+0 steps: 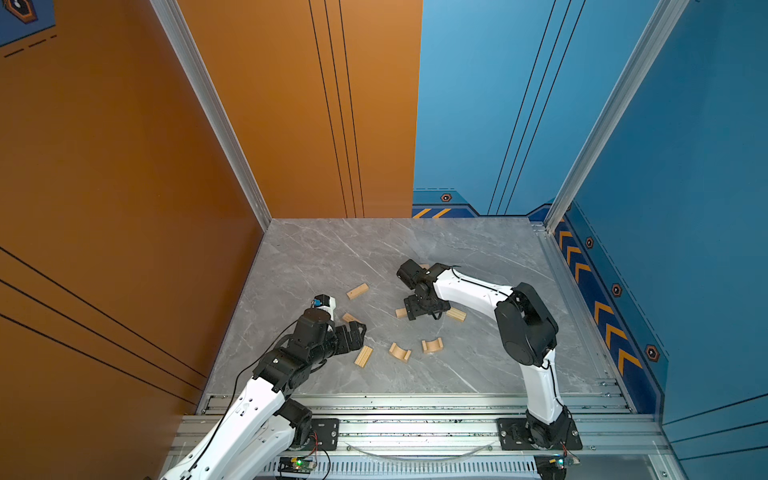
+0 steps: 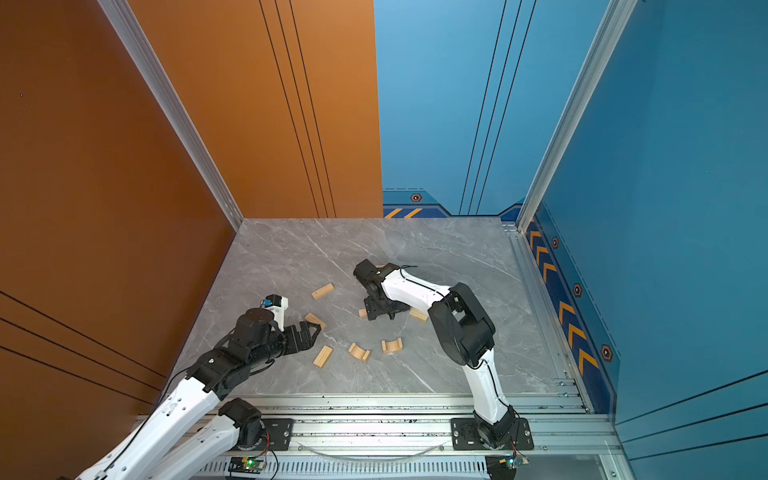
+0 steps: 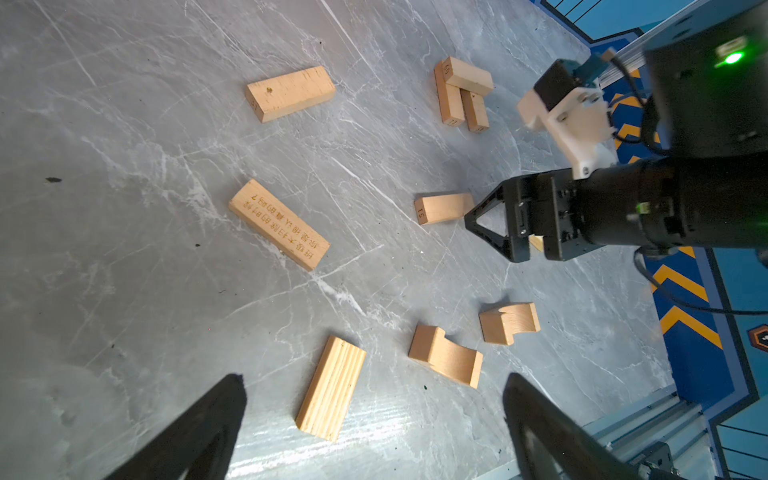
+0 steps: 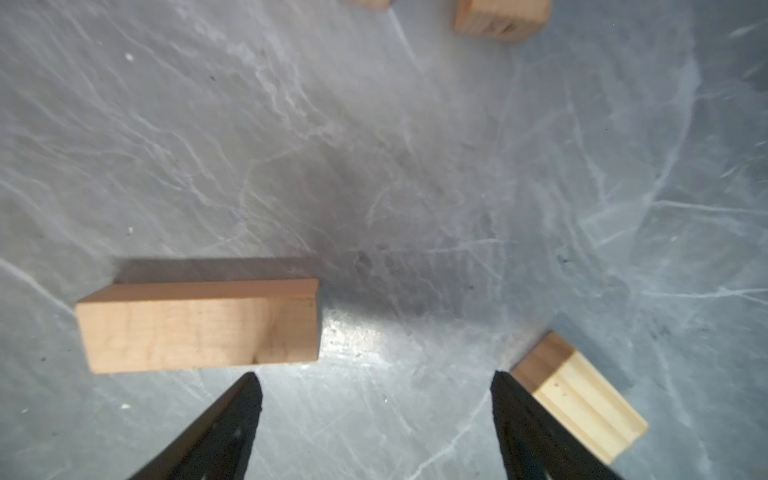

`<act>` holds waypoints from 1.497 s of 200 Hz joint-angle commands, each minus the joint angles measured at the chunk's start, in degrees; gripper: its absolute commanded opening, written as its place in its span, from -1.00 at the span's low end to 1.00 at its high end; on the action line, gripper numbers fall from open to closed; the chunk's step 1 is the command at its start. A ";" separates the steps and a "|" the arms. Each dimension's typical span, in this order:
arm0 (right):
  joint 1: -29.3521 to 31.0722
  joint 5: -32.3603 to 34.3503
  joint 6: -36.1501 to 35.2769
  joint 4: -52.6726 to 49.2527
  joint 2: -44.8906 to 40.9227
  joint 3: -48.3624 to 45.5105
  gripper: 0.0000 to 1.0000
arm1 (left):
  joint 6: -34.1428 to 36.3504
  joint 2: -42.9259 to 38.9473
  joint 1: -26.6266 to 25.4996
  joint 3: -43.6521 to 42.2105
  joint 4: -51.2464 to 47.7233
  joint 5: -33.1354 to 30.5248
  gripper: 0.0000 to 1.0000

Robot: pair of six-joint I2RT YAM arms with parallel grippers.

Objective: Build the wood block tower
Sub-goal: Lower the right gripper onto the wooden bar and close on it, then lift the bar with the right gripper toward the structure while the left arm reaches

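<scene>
Grey marble tabletop [image 1: 332, 257] carries all parts. In both top views the white-and-black right arm [image 1: 469, 291] hides most of the pale wooden three-bar tower [image 3: 461, 91]. Right gripper [image 4: 374, 378]: jaws wide, empty, between a pale wooden bar [image 4: 199, 328] and a grooved flat slab [image 4: 582, 407] that one finger partly covers. Left gripper [image 3: 374, 378]: jaws wide, empty, near scattered pale wood blocks [image 3: 332, 386].

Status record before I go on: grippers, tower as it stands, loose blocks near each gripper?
left gripper: open, empty, above the table
right gripper: open, empty, over the gap between a plain bar and a grooved slab
tower: two bars side by side, one crossed on top
arches: two, loose, apart
second grooved slab: loose, near the left gripper
</scene>
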 commanded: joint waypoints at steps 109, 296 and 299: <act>4.89 -2.31 7.60 -0.76 2.67 5.70 0.91 | 1.49 -2.39 0.45 1.11 -0.01 1.90 0.96; 3.66 -3.96 7.50 -1.03 10.82 11.39 0.79 | 2.09 -0.61 -1.66 0.64 2.18 2.50 0.96; 3.60 -4.05 7.46 -1.03 10.85 11.39 0.78 | 2.09 -0.61 -1.66 0.71 2.18 2.52 0.96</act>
